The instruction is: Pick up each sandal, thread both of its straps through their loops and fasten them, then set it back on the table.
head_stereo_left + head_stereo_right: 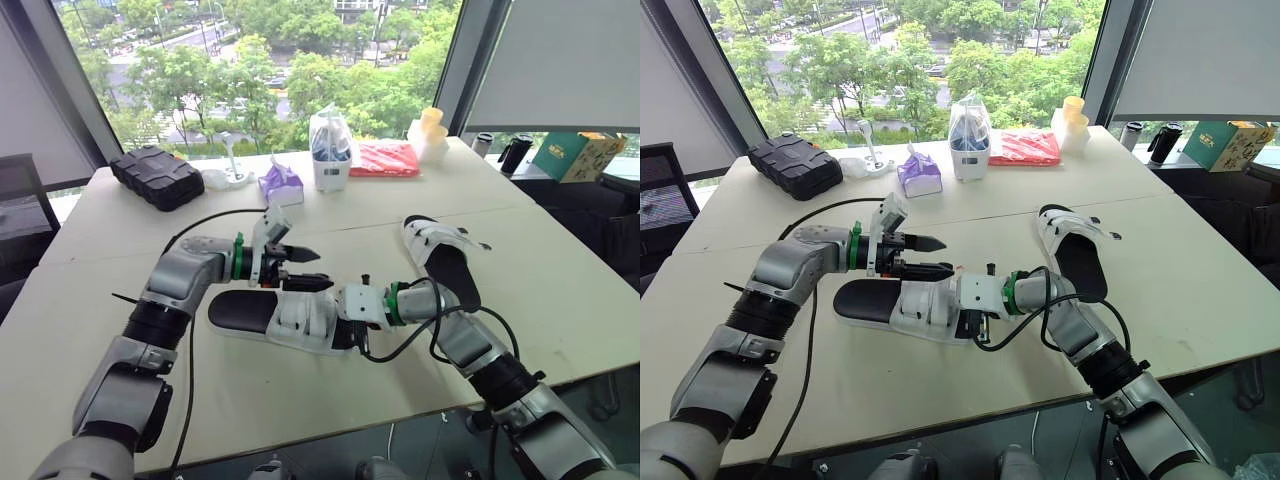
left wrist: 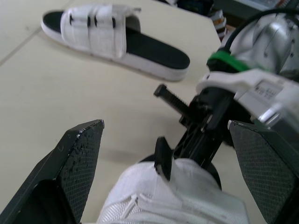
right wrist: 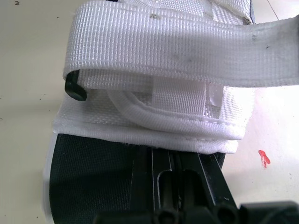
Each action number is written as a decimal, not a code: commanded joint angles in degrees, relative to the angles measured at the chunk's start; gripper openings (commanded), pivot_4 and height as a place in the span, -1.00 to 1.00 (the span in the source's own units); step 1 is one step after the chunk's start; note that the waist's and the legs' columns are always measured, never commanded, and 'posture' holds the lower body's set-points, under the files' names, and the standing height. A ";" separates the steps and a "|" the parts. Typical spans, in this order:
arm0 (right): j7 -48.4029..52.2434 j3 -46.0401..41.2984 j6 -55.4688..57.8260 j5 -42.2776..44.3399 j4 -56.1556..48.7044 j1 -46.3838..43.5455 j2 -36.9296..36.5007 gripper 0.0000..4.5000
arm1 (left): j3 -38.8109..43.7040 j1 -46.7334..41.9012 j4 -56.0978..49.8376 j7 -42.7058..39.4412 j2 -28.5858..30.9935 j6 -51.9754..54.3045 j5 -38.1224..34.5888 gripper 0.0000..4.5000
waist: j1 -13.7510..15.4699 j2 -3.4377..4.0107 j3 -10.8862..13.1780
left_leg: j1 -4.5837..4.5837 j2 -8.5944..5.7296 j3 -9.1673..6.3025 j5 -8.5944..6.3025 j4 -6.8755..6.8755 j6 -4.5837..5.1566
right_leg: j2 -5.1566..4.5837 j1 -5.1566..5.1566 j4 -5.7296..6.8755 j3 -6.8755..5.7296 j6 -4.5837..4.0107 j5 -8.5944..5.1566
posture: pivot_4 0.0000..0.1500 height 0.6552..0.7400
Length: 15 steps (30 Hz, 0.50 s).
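Left eye view: white-strapped, black-soled slide sandal (image 1: 268,315) lies flat on the cream table (image 1: 280,395), well back from the front edge, bare tabletop before it. Left gripper (image 1: 308,269) hovers just above its straps (image 1: 305,318), spread apart. Right gripper (image 1: 345,322) is buried in the straps; clamped or not, I cannot tell.

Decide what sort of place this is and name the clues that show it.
Probably an upper-floor office or lab: tall windows look down on trees and a road, and tables pushed together hold a black case.
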 commanded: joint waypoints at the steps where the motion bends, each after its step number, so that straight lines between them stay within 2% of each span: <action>1: 0.23 2.19 1.90 -2.94 4.19 2.17 -0.95 -1.00 | -0.44 -2.56 1.76 -3.04 0.05 -1.18 0.99 0.96 | 0.02 0.00 0.00 | 0.00 0.00 0.00 0.00 0.00 0.00 | 0.00 -0.01 0.00 0.00 0.00 0.00 | 1.00 1.00; 5: 0.06 2.04 2.16 -2.97 3.68 2.60 -1.15 -1.00 | -1.01 -2.69 3.26 -3.41 -1.02 -3.20 2.75 0.96 | 0.06 -0.01 0.00 | -0.01 0.00 0.00 0.00 0.02 0.00 | -0.06 0.01 0.00 0.01 0.00 -0.01 | 1.00 1.00; 6: 0.04 2.02 2.18 -2.99 3.60 2.68 -1.19 -1.00 | -0.92 -2.71 3.42 -3.34 -1.36 -3.43 3.01 0.87 | 0.07 -0.01 0.00 | -0.01 0.00 0.00 0.00 0.02 0.00 | -0.06 0.02 0.00 0.01 0.00 -0.01 | 1.00 1.00; 9: 0.03 2.01 2.21 -3.04 3.43 2.81 -1.24 -1.00 | -0.49 -2.74 3.55 -3.27 -2.01 -3.57 3.55 0.38 | 0.05 -0.01 0.00 | -0.01 0.00 0.00 0.00 0.02 0.00 | -0.07 0.01 0.00 0.02 0.01 0.00 | 1.00 1.00; 11: 0.03 1.99 2.24 -3.02 3.48 2.73 -1.21 -1.00 | -0.34 -2.68 3.49 -3.47 -2.15 -3.55 3.81 -0.05 | 0.05 -0.01 0.00 | -0.01 0.00 0.00 0.00 0.02 0.00 | -0.06 0.01 0.00 0.02 0.02 0.00 | 1.00 1.00; 12: 0.03 1.98 2.23 -3.01 3.52 2.68 -1.20 -1.00 | -0.29 -2.66 3.47 -3.59 -2.17 -3.54 3.91 -0.35 | 0.06 -0.01 0.00 | -0.01 0.00 0.00 0.00 0.02 0.00 | -0.06 0.01 0.00 0.02 0.02 0.01 | 1.00 1.00; 15: 0.01 1.99 2.12 -3.07 3.75 2.51 -1.18 -1.00 | -0.22 -2.76 3.35 -3.99 -2.28 -2.86 3.96 -0.97 | 0.06 -0.01 0.00 | -0.01 0.00 0.00 0.00 0.02 0.00 | -0.06 0.01 0.00 0.02 0.02 0.01 | 1.00 1.00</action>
